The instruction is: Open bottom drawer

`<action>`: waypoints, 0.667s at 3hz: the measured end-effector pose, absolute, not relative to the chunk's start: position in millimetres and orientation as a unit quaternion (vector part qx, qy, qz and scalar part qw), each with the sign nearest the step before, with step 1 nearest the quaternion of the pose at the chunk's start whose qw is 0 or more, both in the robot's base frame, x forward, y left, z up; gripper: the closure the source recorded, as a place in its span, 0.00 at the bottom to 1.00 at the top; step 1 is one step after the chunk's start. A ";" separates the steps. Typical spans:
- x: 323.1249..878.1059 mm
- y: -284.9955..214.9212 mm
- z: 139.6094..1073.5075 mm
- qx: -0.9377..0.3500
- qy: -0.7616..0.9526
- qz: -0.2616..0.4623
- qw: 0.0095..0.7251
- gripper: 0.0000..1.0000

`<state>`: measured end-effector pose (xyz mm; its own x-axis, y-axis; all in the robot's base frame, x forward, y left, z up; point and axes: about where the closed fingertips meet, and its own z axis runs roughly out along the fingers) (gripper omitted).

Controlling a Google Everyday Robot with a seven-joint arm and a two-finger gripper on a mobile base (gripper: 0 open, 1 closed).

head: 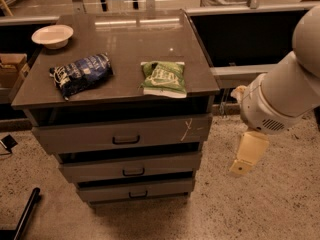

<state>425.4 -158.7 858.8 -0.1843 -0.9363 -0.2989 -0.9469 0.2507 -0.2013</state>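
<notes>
Here is the cabinet (125,39), left of centre in the frame, with three grey drawers stacked down its front. The bottom drawer (165,188) sits lowest, just above the speckled floor (260,209), with its small dark handle (138,194) in the middle of the front. A dark gap shows above it, under the middle drawer (160,165). Above that is the top drawer (80,136), the widest, with a white scratch (187,129) near its right end.

Over on the right, the white arm (285,91) comes in from the frame's edge, and the gripper (246,159) hangs off it, cream-coloured and pointing down toward the floor. It is to the right of the cabinet, about level with the middle drawer, well apart from every handle and touching nothing. It is fully open.

On the cabinet's top there is a white bowl (52,35) at the upper left corner, a blue bag (81,74) near the front left and a green bag (163,78) at the front right edge.
</notes>
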 end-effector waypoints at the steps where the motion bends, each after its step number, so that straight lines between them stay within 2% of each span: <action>1: 436.3 -159.8 842.6 -0.604 0.776 0.022 0.179 0.00; 2: 472.2 -155.3 756.0 -0.579 0.783 0.099 0.205 0.00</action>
<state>472.2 -155.3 756.0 -0.2449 -0.8668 -0.4345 -0.9474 0.3092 -0.0827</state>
